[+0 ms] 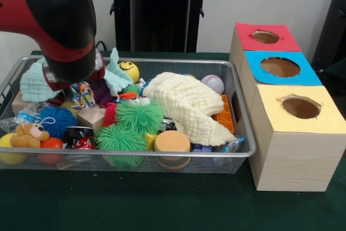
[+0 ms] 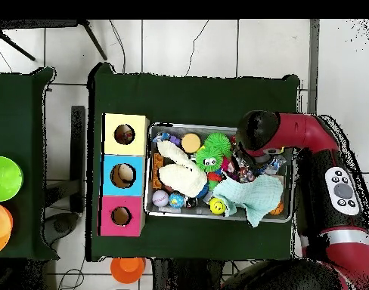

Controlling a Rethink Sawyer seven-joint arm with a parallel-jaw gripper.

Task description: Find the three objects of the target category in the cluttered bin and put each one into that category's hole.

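Tool [image 1: 81, 87] low in the bin [image 1: 244, 133], at a printed bundle [image 1: 82, 94]; opening hidden behind the arm [image 1: 51, 17]

The wire basket [image 1: 240, 113] is silver and holds a white cloth bundle [image 1: 82, 93] with red, blue and yellow patches. The hole [image 1: 300, 107] has a yellow surround.

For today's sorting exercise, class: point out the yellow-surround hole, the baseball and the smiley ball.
yellow-surround hole [image 1: 300, 107], front view, the opening's dark middle.
baseball [image 1: 213, 83], front view, its white stitched face.
smiley ball [image 1: 128, 70], front view, its yellow front below the eyes.
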